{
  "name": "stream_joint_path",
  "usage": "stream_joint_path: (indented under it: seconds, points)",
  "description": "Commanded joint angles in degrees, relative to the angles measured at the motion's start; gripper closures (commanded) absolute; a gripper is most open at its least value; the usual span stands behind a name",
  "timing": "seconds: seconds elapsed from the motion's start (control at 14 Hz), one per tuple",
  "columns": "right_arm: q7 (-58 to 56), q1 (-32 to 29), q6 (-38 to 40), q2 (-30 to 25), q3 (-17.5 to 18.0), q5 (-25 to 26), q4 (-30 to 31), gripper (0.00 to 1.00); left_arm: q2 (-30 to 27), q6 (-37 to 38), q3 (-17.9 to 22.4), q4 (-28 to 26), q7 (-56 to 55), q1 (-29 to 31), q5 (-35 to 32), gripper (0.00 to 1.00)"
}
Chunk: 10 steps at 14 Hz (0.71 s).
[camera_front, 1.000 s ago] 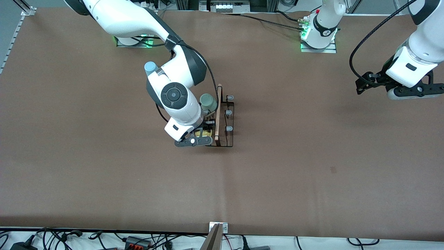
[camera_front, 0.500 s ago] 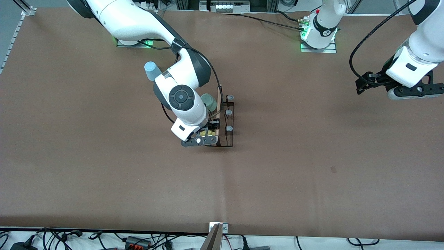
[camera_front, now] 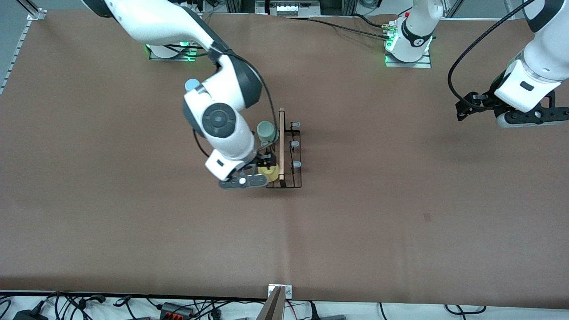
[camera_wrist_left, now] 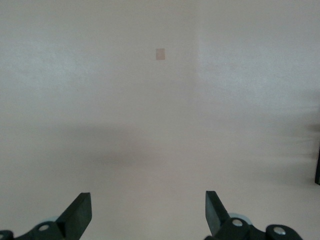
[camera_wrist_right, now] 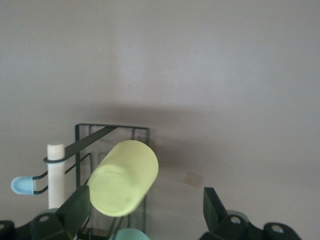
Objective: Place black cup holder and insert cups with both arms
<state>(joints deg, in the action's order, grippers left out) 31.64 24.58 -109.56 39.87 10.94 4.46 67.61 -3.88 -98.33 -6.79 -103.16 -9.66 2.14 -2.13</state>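
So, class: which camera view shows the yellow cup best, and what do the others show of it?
The right wrist view: the yellow cup sits large and unobstructed on the black cup holder. The front view shows it small, partly under the right hand. The left wrist view shows only table.

Cup holder [camera_front: 288,155] at table [camera_front: 400,222] centre. Two cups on its pegs, right arm's side: one [camera_front: 266,130] farther from front camera, one [camera_front: 269,172] nearer. Third cup [camera_front: 192,84] toward right arm's base.
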Motion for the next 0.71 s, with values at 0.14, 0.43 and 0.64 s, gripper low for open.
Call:
stream_joint_path:
  seconds: [0.14,0.43,0.64]
  points:
    - [-6.4,-9.3,8.4,-7.3,0.8,0.4,1.1,0.00,0.8,1.3,0.1,1.7,1.4,0.1,0.4,0.00]
    - [-8.9,-15.9,12.8,-11.7,0.3,0.5,1.2,0.00,0.8,1.3,0.1,1.7,1.4,0.1,0.4,0.00]
    - [-16.6,-22.3,14.0,-16.7,-0.7,0.3,3.4,0.00,0.8,1.3,0.1,1.7,1.4,0.1,0.4,0.00]
